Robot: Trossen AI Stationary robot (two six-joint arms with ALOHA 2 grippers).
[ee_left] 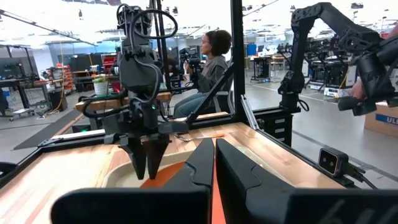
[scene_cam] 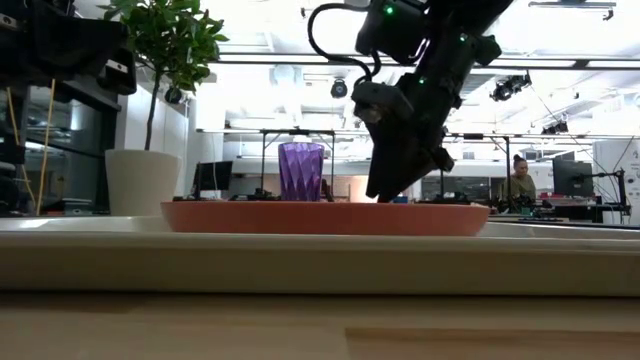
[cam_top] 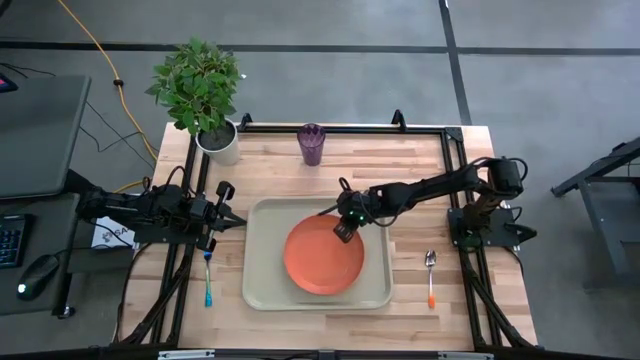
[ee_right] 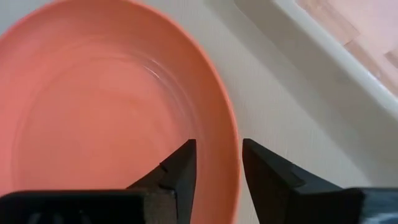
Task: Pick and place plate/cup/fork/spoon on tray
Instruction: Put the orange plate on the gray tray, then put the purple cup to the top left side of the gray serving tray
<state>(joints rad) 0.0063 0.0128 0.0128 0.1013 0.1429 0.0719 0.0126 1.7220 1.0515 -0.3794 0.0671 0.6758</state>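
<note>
An orange-coral plate (cam_top: 322,257) lies on a cream-beige tray (cam_top: 262,262); beyond the tray stands a translucent purple ribbed cup (cam_top: 311,144). Left of the tray lies a teal-handled fork (cam_top: 208,280), right of it an orange-handled silver spoon (cam_top: 431,276). The desk (cam_top: 420,170) is pale striped wood.

This is a robotics lab in a large open hall. Beyond the wooden table (cam_top: 400,160) with its black metal frame (cam_top: 350,128), the left wrist view shows more dark robot arms (ee_left: 323,37) on similar benches, a seated person (ee_left: 208,74), carts and ceiling strip lights. A desk with a keyboard (cam_top: 8,240) and mouse (cam_top: 38,272) stands past the table's left edge on grey concrete floor.
</note>
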